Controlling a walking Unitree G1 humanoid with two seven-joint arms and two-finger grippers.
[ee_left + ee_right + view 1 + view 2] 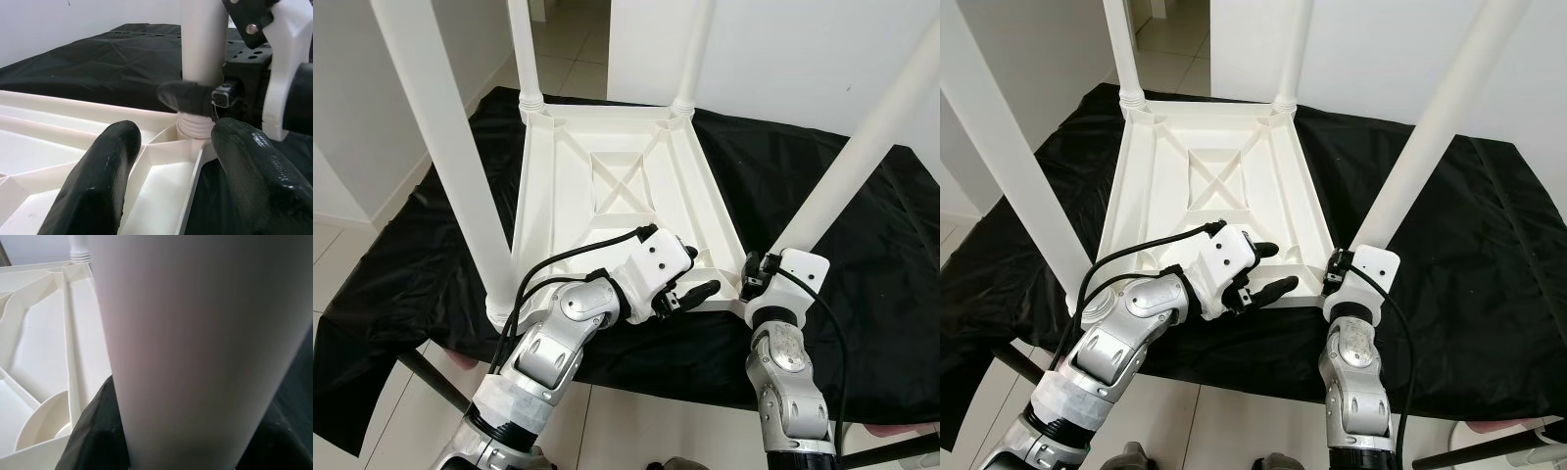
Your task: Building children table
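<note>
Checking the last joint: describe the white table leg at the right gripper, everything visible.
The round white plastic table leg stands upright in the near right corner socket of the upturned white plastic tabletop, ribbed collar at its base. The right gripper is shut around it low down. The left gripper hovers open beside the joint.

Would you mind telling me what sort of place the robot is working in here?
Probably a room in a home, used as an assembly spot. It has a pale tiled floor, plain white walls and a work surface draped in black cloth, where an upturned white plastic table with its legs fitted stands.
</note>
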